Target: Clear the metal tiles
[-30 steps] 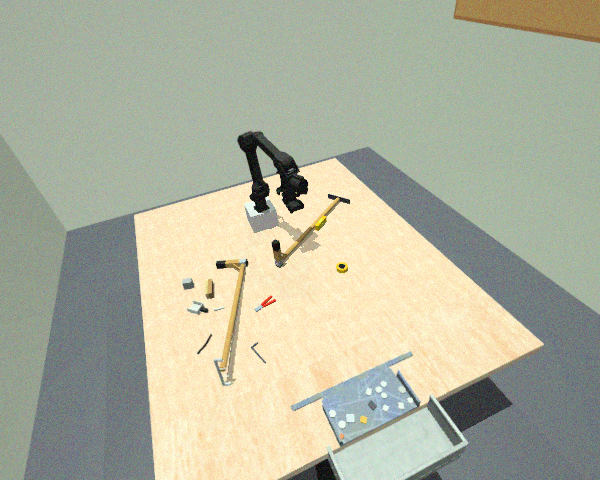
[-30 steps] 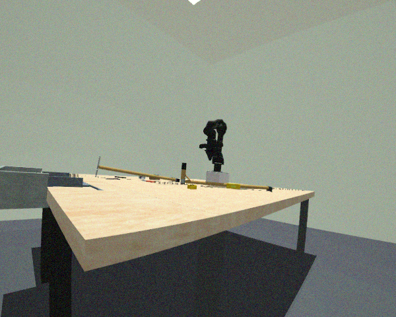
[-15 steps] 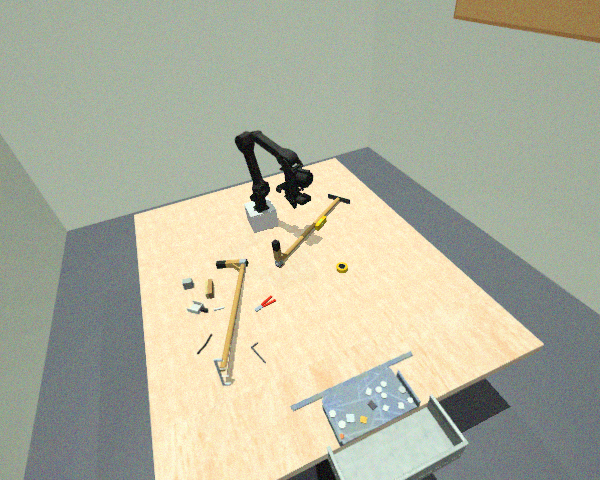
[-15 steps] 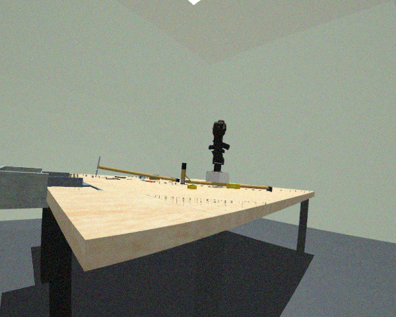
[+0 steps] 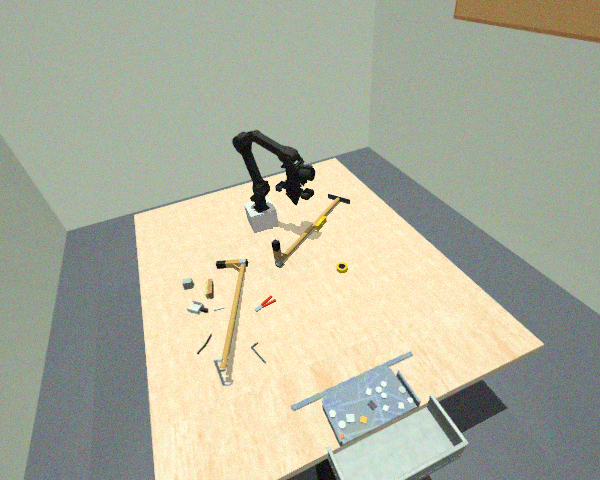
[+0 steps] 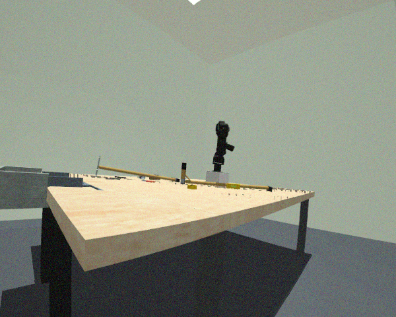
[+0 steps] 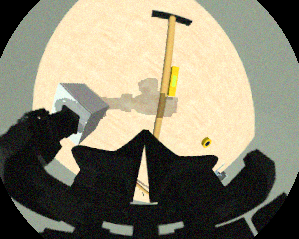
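Note:
My gripper (image 5: pixel 295 202) (image 7: pixel 145 133) is shut and empty, high above the table near the arm's base. A long wooden tool with a wide black blade (image 5: pixel 300 241) (image 6: pixel 256 186) (image 7: pixel 169 50) lies below it; its upright black-tipped grip is at the near end. A second long tool with a metal frame head (image 5: pixel 233 315) (image 6: pixel 133 172) lies farther left. I cannot tell for certain which is the scraper. Several small tiles (image 5: pixel 350 417), mostly pale, lie spread on the steel plate (image 5: pixel 341 397). The grey catch box (image 5: pixel 447 424) (image 6: pixel 17 187) adjoins the plate's far side, beyond the table edge.
A yellow level (image 5: pixel 320 223) (image 6: pixel 233 185) (image 7: pixel 174 81) lies against the black-bladed tool's handle. A yellow tape ring (image 5: pixel 346 269) is nearby. Red pliers (image 5: pixel 267 301), a wooden block (image 5: pixel 209 288), a grey cube (image 5: pixel 187 283) and a hex key (image 5: pixel 260 354) lie around the second tool. A metal strip (image 5: pixel 305 403) borders the plate.

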Controlling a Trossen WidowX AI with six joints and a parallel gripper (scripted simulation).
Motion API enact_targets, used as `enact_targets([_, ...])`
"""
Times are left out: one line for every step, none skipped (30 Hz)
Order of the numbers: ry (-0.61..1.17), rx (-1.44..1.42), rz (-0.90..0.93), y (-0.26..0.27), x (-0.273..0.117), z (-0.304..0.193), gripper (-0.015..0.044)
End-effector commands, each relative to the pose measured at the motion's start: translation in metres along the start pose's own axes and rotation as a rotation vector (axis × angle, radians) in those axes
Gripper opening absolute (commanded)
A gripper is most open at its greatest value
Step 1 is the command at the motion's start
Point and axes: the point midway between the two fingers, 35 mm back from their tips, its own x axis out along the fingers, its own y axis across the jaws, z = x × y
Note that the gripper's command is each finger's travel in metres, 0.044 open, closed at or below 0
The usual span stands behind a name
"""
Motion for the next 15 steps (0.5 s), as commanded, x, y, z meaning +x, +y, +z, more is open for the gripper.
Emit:
enact_targets([0.001, -0.016, 0.006, 0.002, 0.004, 0.001, 0.0000])
enact_targets([0.001, -0.016, 0.006, 0.001, 0.006, 0.001, 0.0000])
enact_targets([0.001, -0.016, 0.006, 0.000, 0.008, 0.001, 0.0000])
enact_targets([0.001, -0.016, 0.006, -0.001, 0.010, 0.001, 0.0000])
enact_targets([0.001, -0.016, 0.006, -0.001, 0.013, 0.001, 0.0000])
enact_targets([0.001, -0.016, 0.005, -0.002, 0.015, 0.001, 0.0000])
enact_targets([0.001, -0.016, 0.005, -0.003, 0.018, 0.001, 0.0000])
enact_targets([0.001, -0.016, 0.005, -0.004, 0.020, 0.002, 0.0000])
enact_targets([0.001, -0.016, 0.005, -0.005, 0.023, 0.002, 0.0000])
enact_targets([0.001, -0.016, 0.005, -0.005, 0.026, 0.002, 0.0000])
enact_targets([0.001, -0.016, 0.005, -0.006, 0.028, 0.002, 0.0000])
enact_targets([0.001, -0.016, 0.005, -0.007, 0.031, 0.002, 0.0000])
enact_targets([0.001, -0.016, 0.005, -0.007, 0.033, 0.002, 0.0000])
enact_targets([0.001, -0.016, 0.005, -0.008, 0.036, 0.002, 0.0000])
enact_targets([0.001, -0.016, 0.005, -0.008, 0.039, 0.002, 0.0000])
